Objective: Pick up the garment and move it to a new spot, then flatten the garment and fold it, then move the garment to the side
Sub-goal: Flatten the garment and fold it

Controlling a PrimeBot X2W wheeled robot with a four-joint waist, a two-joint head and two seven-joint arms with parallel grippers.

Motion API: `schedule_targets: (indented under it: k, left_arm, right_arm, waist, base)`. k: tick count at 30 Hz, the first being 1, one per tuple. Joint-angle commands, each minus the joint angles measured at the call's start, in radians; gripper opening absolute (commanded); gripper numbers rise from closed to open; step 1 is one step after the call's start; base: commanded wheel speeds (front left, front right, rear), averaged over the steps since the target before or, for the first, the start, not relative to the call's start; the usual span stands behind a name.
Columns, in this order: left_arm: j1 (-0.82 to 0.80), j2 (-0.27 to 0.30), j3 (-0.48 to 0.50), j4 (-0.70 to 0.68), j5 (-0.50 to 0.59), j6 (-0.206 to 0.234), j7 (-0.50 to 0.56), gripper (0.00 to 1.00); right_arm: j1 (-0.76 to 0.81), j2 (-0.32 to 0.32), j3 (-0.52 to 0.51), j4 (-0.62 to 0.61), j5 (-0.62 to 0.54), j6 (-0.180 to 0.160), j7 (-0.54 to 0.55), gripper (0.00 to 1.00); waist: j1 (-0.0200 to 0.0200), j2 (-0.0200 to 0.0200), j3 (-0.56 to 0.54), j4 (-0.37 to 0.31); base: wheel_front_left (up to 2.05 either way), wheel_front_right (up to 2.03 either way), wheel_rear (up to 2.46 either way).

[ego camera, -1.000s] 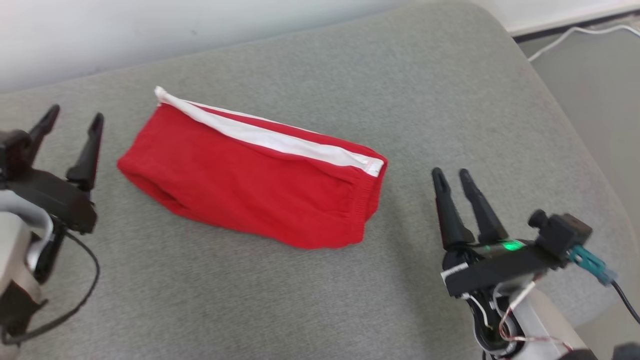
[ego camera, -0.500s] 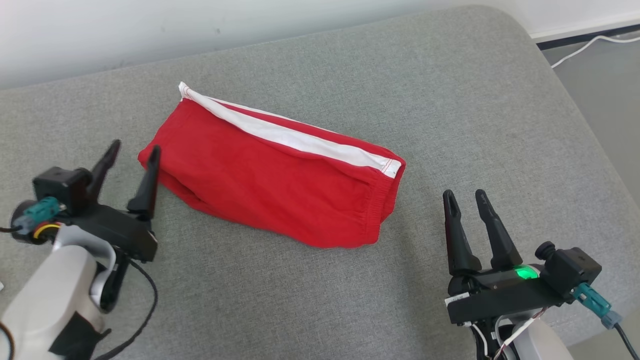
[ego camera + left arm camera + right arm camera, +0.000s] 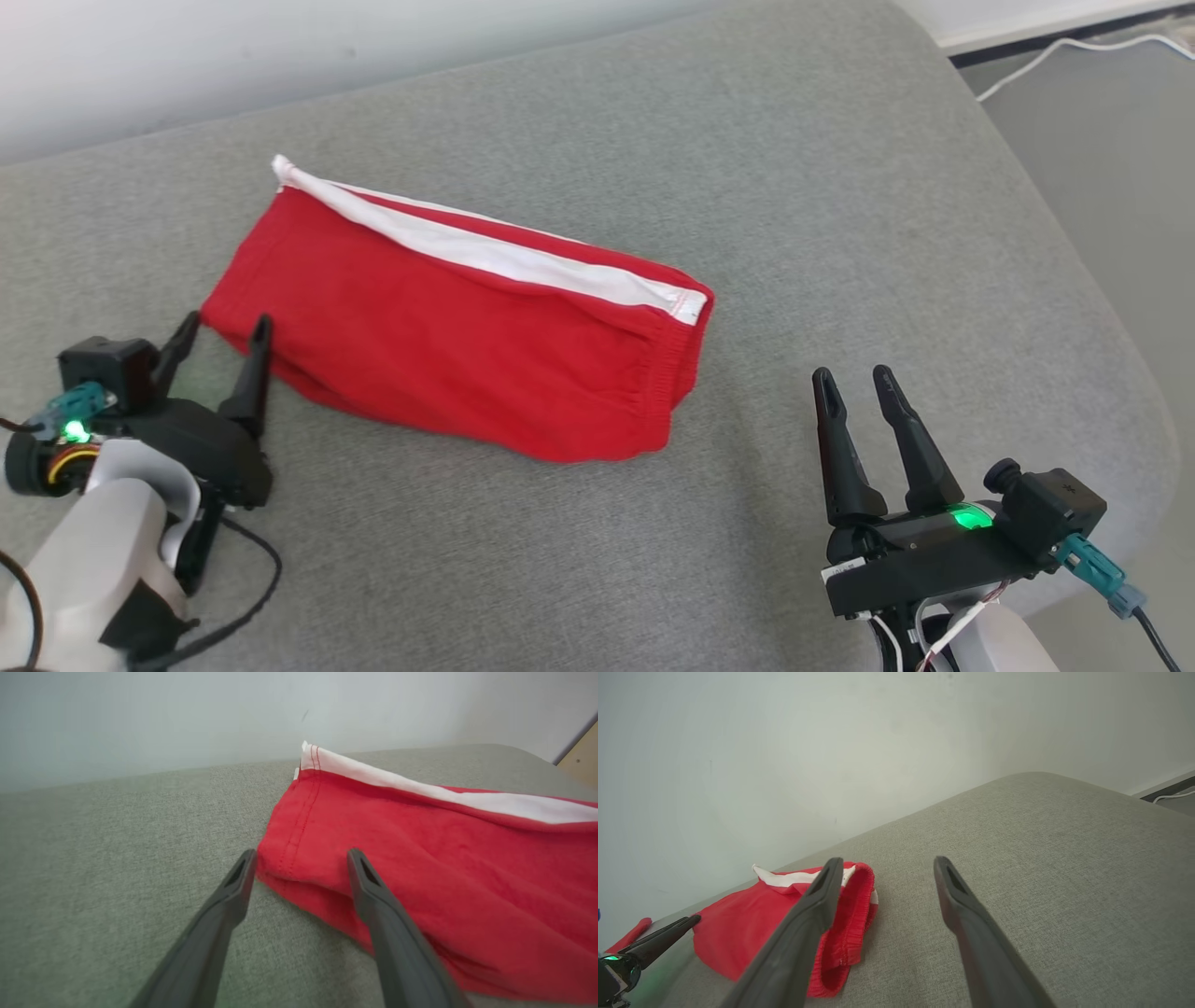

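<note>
1. In the head view, we see a red garment (image 3: pixel 457 345) lying folded into a long slab across the middle of a grey cushion (image 3: pixel 840 187), running from upper left to centre right.
2. A white stripe (image 3: pixel 485 257) runs along the garment's upper edge, and a gathered elastic waistband closes its right end.
3. The left gripper (image 3: pixel 227 322) sits at lower left with its fingers spread, tips at the garment's lower-left corner.
4. The right gripper (image 3: pixel 851 373) sits at lower right, well apart from the cloth, its fingers also spread and holding nothing.
5. The left wrist view adds detail: a double line of stitching along the hem, and layered folds at that corner. One finger lies over the red cloth, the other over bare cushion. We cannot tell whether either touches the fabric.
6. The right wrist view looks at the opposite end, showing the puckered waistband curling open at lower left, with a pale wall (image 3: pixel 831 742) behind.
7. A white cable (image 3: pixel 1055 51) lies on the floor at the head view's upper right.
</note>
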State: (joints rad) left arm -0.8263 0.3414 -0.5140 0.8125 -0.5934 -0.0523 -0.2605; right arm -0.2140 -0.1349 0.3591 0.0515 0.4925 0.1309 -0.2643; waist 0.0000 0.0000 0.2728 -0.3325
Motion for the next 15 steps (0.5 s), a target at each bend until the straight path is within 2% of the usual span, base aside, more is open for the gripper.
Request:
schedule_targets:
  k: [1,6,11,12,13,15]
  left_arm:
    - [-0.019,0.004,0.008,0.025,0.005,-0.006,-0.005,1.0]
    - [-0.034,0.0,0.018,0.09,0.03,-0.006,-0.005,1.0]
    - [-0.04,-0.019,0.02,0.144,0.036,-0.029,-0.005,1.0]
    - [-0.042,-0.023,0.021,0.151,0.037,-0.035,-0.005,0.89]
    - [-0.042,-0.032,0.02,0.158,0.04,-0.042,-0.004,0.0]
    - [-0.041,-0.038,0.018,0.166,0.045,-0.048,-0.004,0.0]
  right_arm:
    - [0.005,-0.001,0.001,0.001,0.001,0.0,-0.002,1.0]
    - [0.003,0.001,0.002,0.007,0.004,0.0,-0.002,1.0]
    - [0.0,0.005,0.014,0.015,0.001,0.0,-0.002,1.0]
    - [-0.003,0.005,0.016,0.016,0.0,0.0,-0.002,1.0]
    - [-0.009,0.005,0.02,0.016,0.0,0.0,-0.002,1.0]
    - [-0.01,0.002,0.023,0.018,0.001,0.0,-0.002,1.0]
  waist:
    - [0.0,0.0,0.011,-0.018]
    - [0.0,0.0,0.019,-0.031]
    - [0.0,0.0,0.022,-0.029]
    - [0.0,0.0,0.023,-0.028]
    - [0.0,0.0,0.023,-0.026]
    - [0.0,0.0,0.021,-0.021]
  base:
    - [0.0,0.0,0.0]
    - [0.0,0.0,0.0]
    - [0.0,0.0,0.0]
    - [0.0,0.0,0.0]
    - [0.0,0.0,0.0]
    - [0.0,0.0,0.0]
